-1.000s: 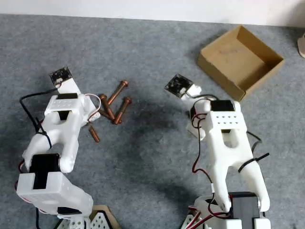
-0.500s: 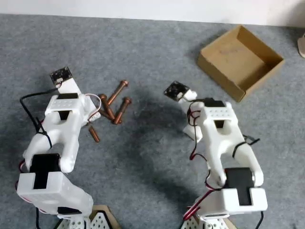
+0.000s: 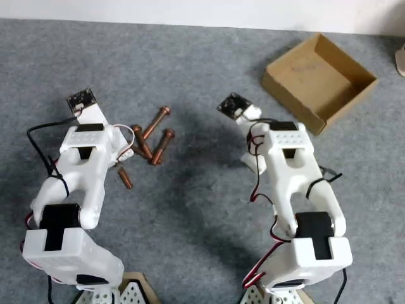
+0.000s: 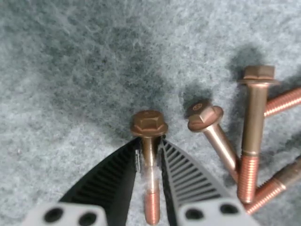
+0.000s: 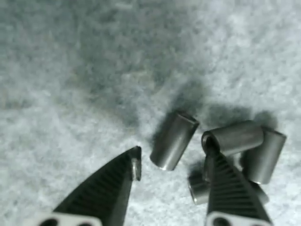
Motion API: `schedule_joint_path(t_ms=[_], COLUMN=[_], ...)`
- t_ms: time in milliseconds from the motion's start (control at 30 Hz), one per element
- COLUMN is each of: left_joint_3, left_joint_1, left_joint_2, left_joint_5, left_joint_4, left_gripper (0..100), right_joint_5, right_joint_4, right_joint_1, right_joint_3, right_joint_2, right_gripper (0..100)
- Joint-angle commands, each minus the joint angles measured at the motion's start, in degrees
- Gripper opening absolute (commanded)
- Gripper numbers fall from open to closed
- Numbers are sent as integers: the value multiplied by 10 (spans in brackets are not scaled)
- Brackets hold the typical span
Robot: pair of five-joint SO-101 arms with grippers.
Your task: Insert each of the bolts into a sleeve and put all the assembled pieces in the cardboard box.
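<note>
grey felt-like mat (image 3: 190, 63) covers the table, with open mat on the box's near side. cardboard box (image 3: 292, 100): brown, square, shallow, open top, matte walls, sits by the mat's far edge. the right arm (image 3: 290, 166) and left arm (image 3: 81, 166) are both white plastic with red and black wires; the right one is near the box, the left one well apart from it. a pile of bolts (image 3: 156, 135), copper-coloured metal with hex flange heads and threaded ends, lies beyond the right arm from the box, with bare mat between. one bolt, held in the left gripper, shows farther from the box, apart from the pile.

left gripper (image 4: 150, 157) has black ribbed fingers clamped on a bolt shank (image 4: 150, 162), its head sticking out past the tips. a few loose bolts (image 4: 251, 136) lie just beside it. right gripper (image 5: 173, 159) has its fingers spread. a smooth, dull grey cylinder sleeve (image 5: 175, 139) lies tilted between the tips. more sleeves (image 5: 235, 136) are heaped by one fingertip, touching each other.
</note>
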Motion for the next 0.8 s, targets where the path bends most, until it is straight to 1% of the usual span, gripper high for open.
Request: schedule_joint_path(t_ms=[0,233,533,633,767], left_joint_3=[-7,-7,-7,-7,-7], left_joint_1=[9,9,9,9,9], left_joint_2=[14,14,14,14,14], left_joint_5=[-4,-4,-4,-4,-4], left_joint_4=[-1,-1,-1,-1,-1], left_gripper=[35,35,35,35,35], right_joint_5=[-42,-120,-177,-199,-208], right_joint_4=[-24,-68,-70,-70,-70], right_joint_1=[-3,-3,-29,-35,-32], right_joint_3=[-32,-31,-30,-32,-34], right_joint_2=[-3,-3,0,27,86], right_gripper=[216,216,216,216,216])
